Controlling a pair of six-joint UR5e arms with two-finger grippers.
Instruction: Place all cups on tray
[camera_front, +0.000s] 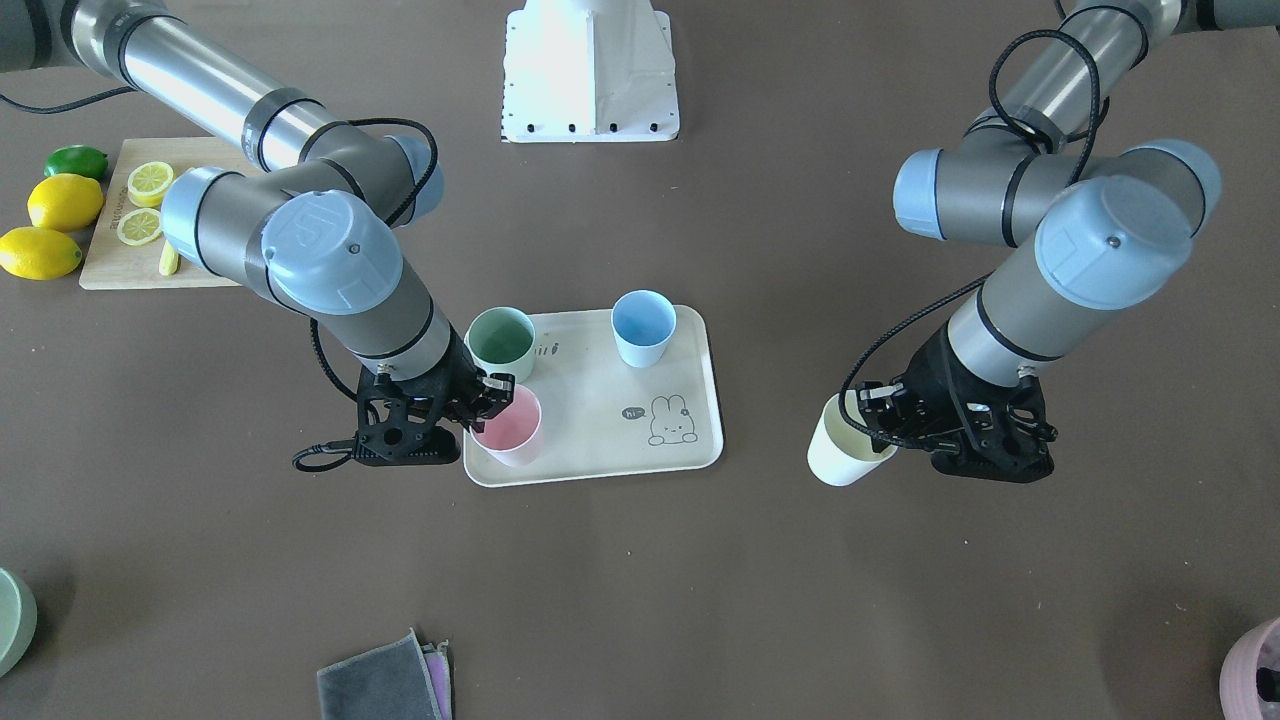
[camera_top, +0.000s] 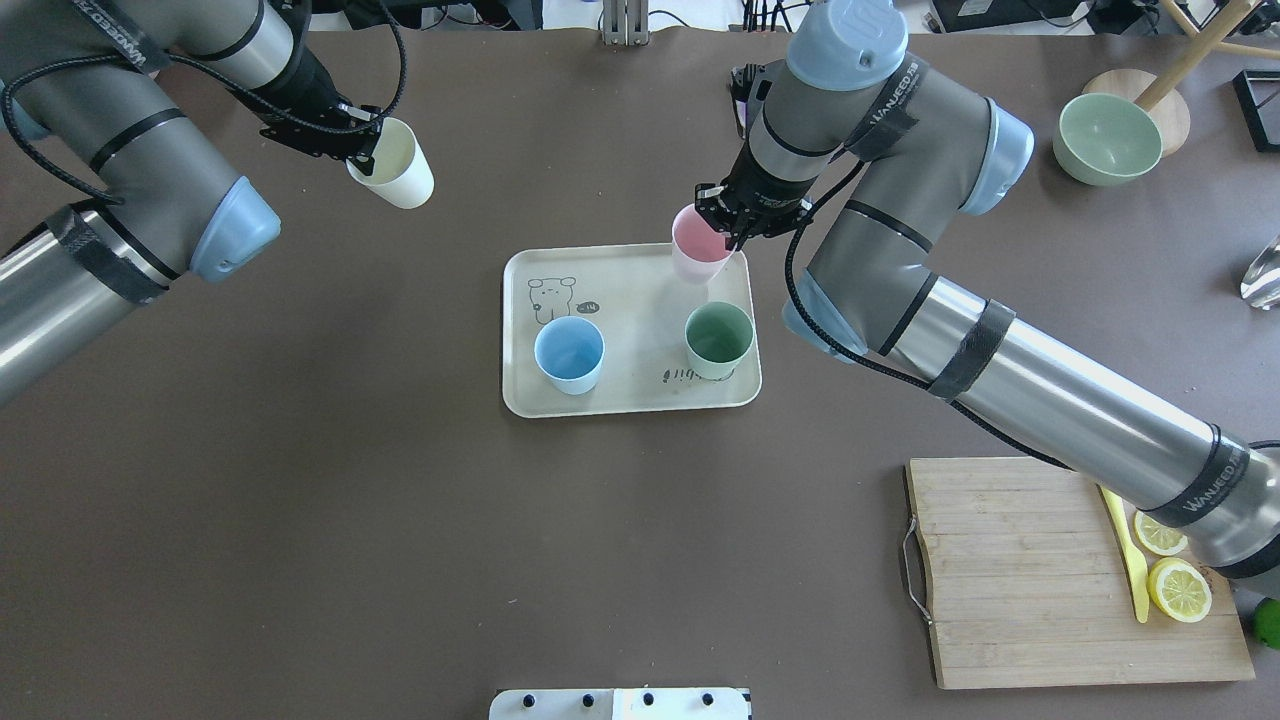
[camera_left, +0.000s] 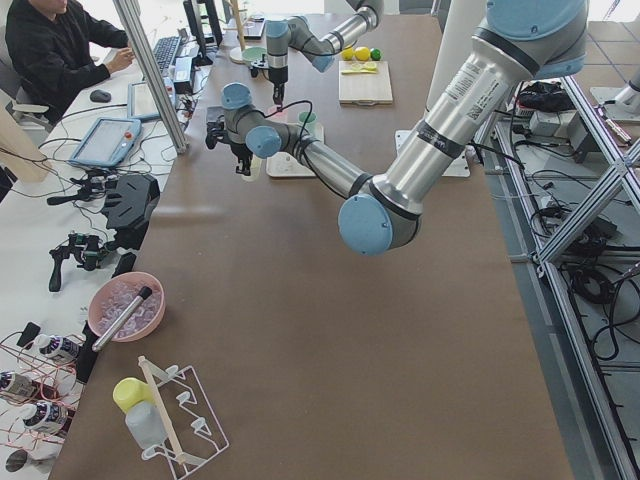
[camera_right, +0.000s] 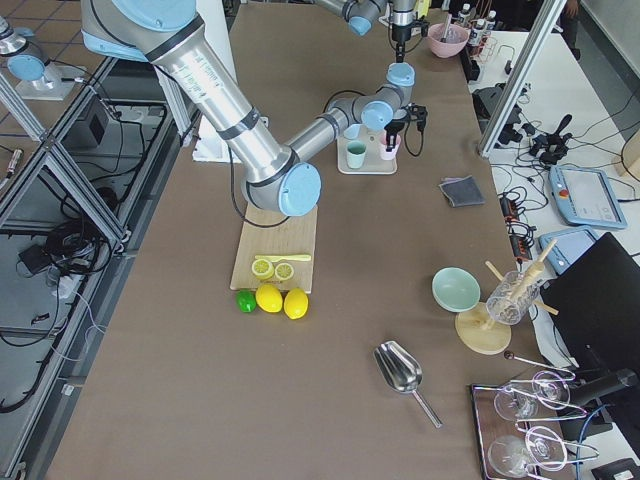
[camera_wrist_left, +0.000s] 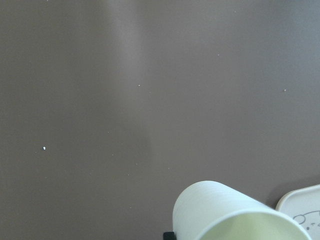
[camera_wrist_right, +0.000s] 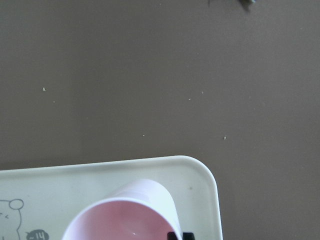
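The cream-beige tray (camera_top: 630, 400) lies mid-table, also seen in the front view (camera_front: 600, 450). The sage green cup (camera_top: 718, 338) and the light blue cup (camera_top: 569, 353) stand upright on it. My right gripper (camera_top: 722, 228) is shut on the rim of the pink cup (camera_top: 698, 250) at the tray's far right corner; the right wrist view shows the pink cup (camera_wrist_right: 130, 215) over the tray corner (camera_wrist_right: 195, 175). My left gripper (camera_top: 365, 150) is shut on the cream-yellow cup (camera_top: 395, 175), held tilted above the table, apart from the tray's left side, as the front view (camera_front: 845, 450) also shows.
A wooden cutting board (camera_top: 1010, 570) with lemon slices and a yellow knife lies at the near right. Whole lemons and a lime (camera_front: 89, 161) sit beside it. A green bowl (camera_top: 1105, 138) stands at the far right. A grey cloth (camera_front: 385, 680) lies at the far edge.
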